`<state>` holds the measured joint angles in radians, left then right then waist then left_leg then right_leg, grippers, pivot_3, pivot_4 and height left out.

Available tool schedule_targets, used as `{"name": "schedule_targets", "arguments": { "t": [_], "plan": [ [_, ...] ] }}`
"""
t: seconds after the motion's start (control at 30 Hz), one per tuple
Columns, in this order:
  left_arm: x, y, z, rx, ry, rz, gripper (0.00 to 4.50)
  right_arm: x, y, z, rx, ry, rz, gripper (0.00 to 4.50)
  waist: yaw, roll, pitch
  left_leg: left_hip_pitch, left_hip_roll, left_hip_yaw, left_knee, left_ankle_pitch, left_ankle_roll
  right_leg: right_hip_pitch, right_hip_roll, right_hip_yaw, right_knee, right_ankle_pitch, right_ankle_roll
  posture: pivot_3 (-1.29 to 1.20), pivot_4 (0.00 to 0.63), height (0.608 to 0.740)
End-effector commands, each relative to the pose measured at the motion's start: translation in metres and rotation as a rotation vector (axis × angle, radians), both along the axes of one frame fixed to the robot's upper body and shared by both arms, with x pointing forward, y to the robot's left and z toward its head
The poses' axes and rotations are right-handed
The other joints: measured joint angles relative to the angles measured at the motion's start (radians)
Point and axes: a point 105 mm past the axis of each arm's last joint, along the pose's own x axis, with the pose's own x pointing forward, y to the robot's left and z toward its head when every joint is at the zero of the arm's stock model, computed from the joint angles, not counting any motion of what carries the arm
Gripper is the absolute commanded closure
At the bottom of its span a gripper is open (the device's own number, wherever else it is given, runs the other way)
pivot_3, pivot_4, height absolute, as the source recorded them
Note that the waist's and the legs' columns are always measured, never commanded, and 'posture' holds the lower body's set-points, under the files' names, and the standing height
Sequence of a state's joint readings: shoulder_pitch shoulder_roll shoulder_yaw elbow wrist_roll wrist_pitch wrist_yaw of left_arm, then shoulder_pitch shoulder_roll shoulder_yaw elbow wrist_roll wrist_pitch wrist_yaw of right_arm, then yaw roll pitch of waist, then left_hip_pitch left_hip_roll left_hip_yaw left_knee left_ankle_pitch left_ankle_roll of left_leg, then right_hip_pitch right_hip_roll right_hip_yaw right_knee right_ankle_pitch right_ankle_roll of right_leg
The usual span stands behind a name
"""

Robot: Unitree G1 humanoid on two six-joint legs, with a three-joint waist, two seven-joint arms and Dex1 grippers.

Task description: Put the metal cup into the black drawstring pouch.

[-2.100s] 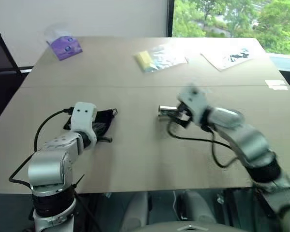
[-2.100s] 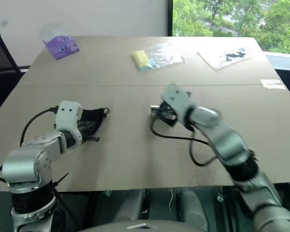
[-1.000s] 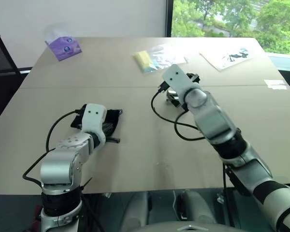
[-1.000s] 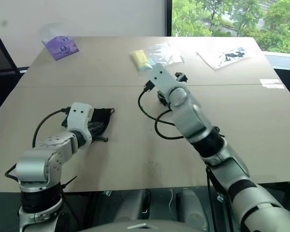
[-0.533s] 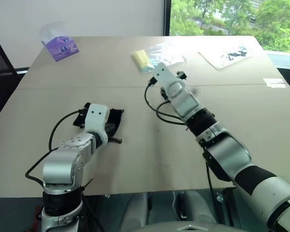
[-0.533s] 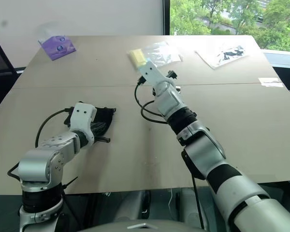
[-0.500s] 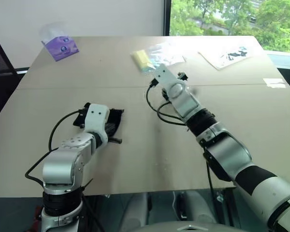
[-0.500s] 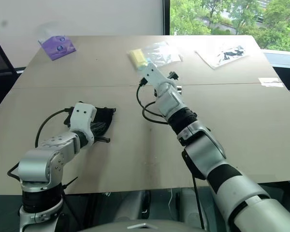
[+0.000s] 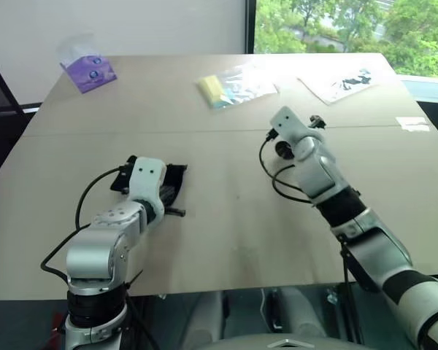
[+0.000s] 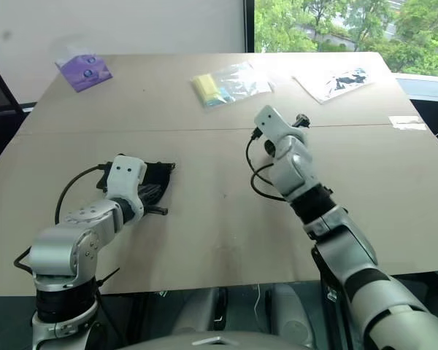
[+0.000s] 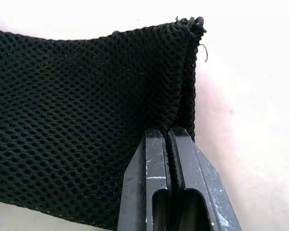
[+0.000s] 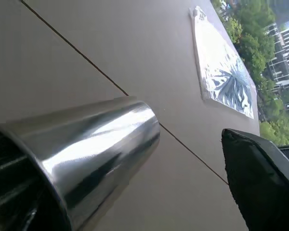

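Observation:
In the right wrist view the metal cup [image 12: 91,144] sits over one finger of my right gripper, mouth toward the camera, shiny and tapered. The other black fingertip [image 12: 260,178] stands apart from it with bare table between, so the jaws are open. In the eye views my right gripper [image 9: 312,124] reaches out over the table's seam, right of the middle. The black drawstring pouch [image 9: 174,179] lies flat at the left, a mesh bag [image 11: 77,120]. My left gripper [image 11: 169,134] is shut on its edge.
A purple packet [image 9: 91,69] lies at the far left corner. A clear bag with a yellow item [image 9: 230,84] and a silvery printed bag [image 9: 343,82] lie along the far edge. A small white tag [image 9: 412,124] sits at the right. Bare table [image 9: 233,219] separates my two arms.
My right arm has swung to the right along the table's seam and its wrist has rolled. The left gripper and the pouch have stayed put.

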<state>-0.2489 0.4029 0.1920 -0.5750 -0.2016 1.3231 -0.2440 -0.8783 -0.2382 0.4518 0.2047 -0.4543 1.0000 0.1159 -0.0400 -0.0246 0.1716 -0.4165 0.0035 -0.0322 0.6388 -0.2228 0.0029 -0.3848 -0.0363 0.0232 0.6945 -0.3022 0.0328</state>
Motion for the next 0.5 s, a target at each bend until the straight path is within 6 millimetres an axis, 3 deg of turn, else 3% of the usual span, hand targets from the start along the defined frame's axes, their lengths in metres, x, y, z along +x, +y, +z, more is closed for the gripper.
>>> {"name": "schedule_targets", "arguments": {
  "t": [0.03, 0.1, 0.17, 0.3, 0.5],
  "plan": [
    [0.003, -0.003, 0.011, 0.006, -0.050, -0.026, 4.50, -0.010, 0.006, 0.021, -0.053, -0.072, 0.093, 2.47, 0.001, 0.000, 0.000, 0.000, 0.000, 0.000, 0.000, 0.000, 0.000, 0.000, 0.000, 0.000, 0.000, 0.000, 0.000, 0.00, 0.150, 0.740],
    [0.004, -0.003, 0.013, 0.011, -0.053, -0.031, 4.50, -0.015, 0.005, 0.020, -0.072, -0.071, 0.119, 3.19, 0.000, 0.000, 0.000, 0.000, 0.000, 0.001, 0.000, 0.000, 0.000, 0.000, 0.000, 0.000, 0.000, 0.000, 0.000, 0.00, 0.150, 0.740],
    [0.006, -0.002, 0.017, 0.011, -0.059, -0.035, 4.50, -0.020, 0.005, 0.019, -0.073, -0.073, 0.144, 4.29, 0.001, 0.000, 0.000, 0.000, 0.000, 0.001, 0.000, 0.000, 0.000, 0.000, 0.000, 0.000, 0.000, 0.000, 0.000, 0.00, 0.150, 0.740],
    [0.011, -0.002, 0.026, -0.003, -0.076, -0.050, 4.50, -0.028, 0.004, 0.020, -0.010, -0.075, 0.187, 4.40, 0.001, 0.000, 0.000, 0.000, 0.000, 0.001, 0.000, 0.000, 0.000, 0.000, 0.000, 0.000, 0.000, 0.000, 0.000, 0.00, 0.150, 0.740],
    [0.018, -0.004, 0.034, -0.137, -0.087, -0.069, 4.50, -0.050, 0.024, 0.034, 0.426, -0.075, 0.460, 4.40, 0.002, -0.001, 0.000, 0.000, 0.000, 0.001, 0.000, 0.000, 0.000, 0.000, 0.001, -0.001, 0.000, 0.000, 0.000, 0.00, 0.150, 0.740]
  ]
}}
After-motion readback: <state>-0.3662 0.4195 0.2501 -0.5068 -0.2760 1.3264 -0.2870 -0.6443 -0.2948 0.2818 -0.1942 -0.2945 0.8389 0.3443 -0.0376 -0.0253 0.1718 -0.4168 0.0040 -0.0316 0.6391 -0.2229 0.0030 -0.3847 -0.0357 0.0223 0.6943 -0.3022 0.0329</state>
